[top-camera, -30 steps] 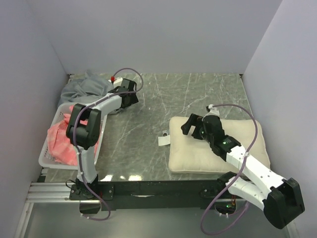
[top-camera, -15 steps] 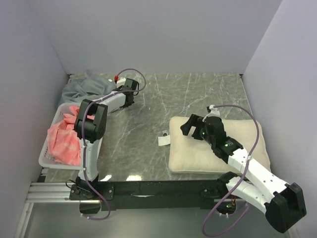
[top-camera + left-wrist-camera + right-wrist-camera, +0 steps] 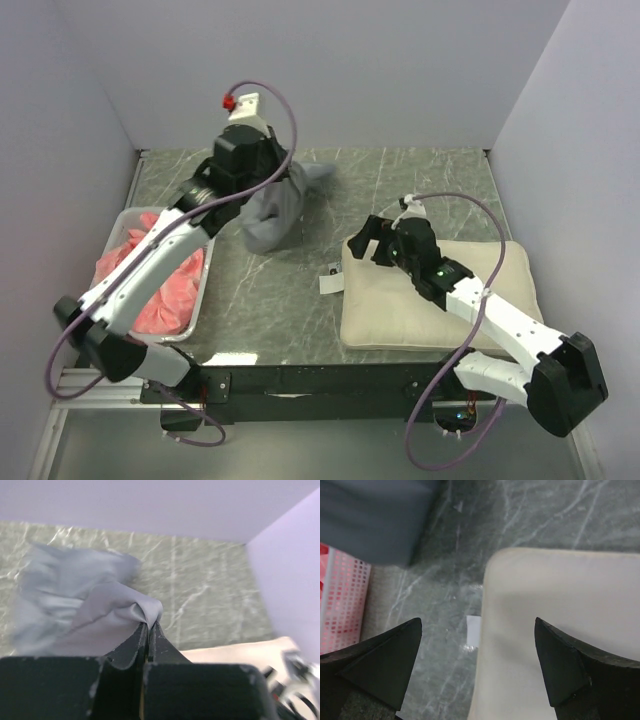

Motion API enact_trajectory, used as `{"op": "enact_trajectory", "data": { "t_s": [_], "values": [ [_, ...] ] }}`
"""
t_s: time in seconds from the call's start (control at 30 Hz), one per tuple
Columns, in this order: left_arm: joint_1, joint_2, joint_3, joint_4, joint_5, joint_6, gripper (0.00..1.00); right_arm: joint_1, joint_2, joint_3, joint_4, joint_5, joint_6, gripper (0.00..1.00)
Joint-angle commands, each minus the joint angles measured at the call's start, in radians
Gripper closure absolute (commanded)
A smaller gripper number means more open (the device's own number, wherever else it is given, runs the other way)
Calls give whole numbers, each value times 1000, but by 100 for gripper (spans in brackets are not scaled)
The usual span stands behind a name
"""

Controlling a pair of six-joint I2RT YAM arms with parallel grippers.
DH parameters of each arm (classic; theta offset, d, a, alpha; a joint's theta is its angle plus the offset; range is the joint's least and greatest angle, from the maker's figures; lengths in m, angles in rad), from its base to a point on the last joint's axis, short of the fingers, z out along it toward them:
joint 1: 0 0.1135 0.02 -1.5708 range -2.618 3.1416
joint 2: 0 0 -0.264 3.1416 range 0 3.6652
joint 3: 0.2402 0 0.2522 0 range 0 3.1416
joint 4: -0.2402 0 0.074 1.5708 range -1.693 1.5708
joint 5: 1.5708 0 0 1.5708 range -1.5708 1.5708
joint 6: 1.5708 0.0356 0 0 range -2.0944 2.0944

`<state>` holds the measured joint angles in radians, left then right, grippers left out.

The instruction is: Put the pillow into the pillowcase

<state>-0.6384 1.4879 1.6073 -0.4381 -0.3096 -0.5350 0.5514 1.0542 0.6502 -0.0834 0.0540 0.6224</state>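
Pillow (image 3: 385, 315) lay flat by the near right corner of the table (image 3: 400, 190), long axis along the near edge. My right gripper (image 3: 477, 622), the nearer one, hung spread wide over its far left corner. Beyond, toward the far left corner, my left gripper (image 3: 148, 630) pinched the pillowcase (image 3: 275, 215) aloft, bunched.

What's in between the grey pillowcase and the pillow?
Just bare marble table between the pillowcase and the pillow, in the top view. The pillow's white tag lies nearer the arms.
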Motion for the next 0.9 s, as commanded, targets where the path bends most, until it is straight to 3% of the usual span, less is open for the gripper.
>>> {"op": "enact_trajectory", "data": {
  "t_s": [0.0,0.4,0.87],
  "values": [
    [11,-138,-59,16,124,-16,99,24,62,101,112,-11,-24,1],
    [9,-294,-121,-4,142,-37,99,47,222,180,146,67,-21,5],
    [11,-267,46,-60,107,9,99,47,454,364,148,230,-171,10]
  ]
}}
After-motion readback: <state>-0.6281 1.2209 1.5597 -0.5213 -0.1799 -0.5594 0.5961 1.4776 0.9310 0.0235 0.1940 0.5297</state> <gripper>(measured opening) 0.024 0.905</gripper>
